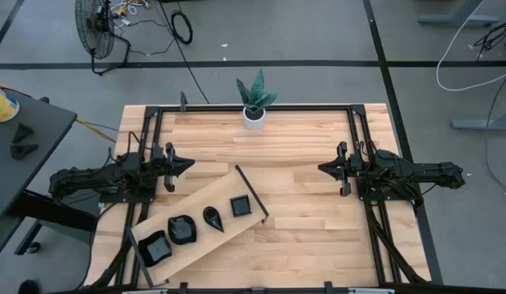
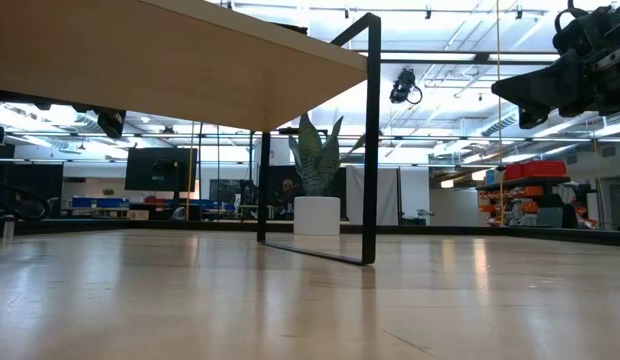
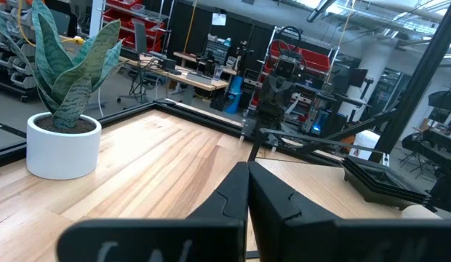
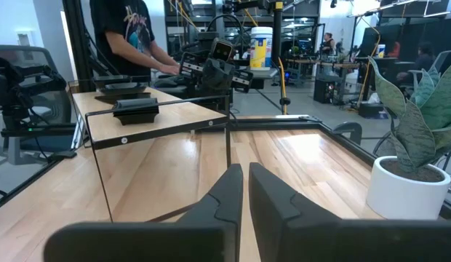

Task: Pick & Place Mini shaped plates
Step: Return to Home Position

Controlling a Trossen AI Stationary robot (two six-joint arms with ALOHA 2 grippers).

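From above, the mini shaped plates [image 1: 181,229] line the slanted shelf [image 1: 206,196] near the counter's [image 1: 302,139] left edge; the low view shows only its underside. Probably stacks, judging from the right wrist view. Left claw [image 1: 188,164] and right claw [image 1: 322,168] hover at opposite edges, pinched narrow.

The shelf [image 1: 200,196] is standing slantwise on the front left part of the counter [image 1: 302,237]. The mini shaped plates [image 1: 213,216] are sitting on it in a row of four spots, end to end. The plant pot [image 1: 254,117] is standing at the counter's back middle. The left gripper [image 1: 186,165] is hanging just behind the shelf, and the right gripper [image 1: 323,168] is facing it from the right side.
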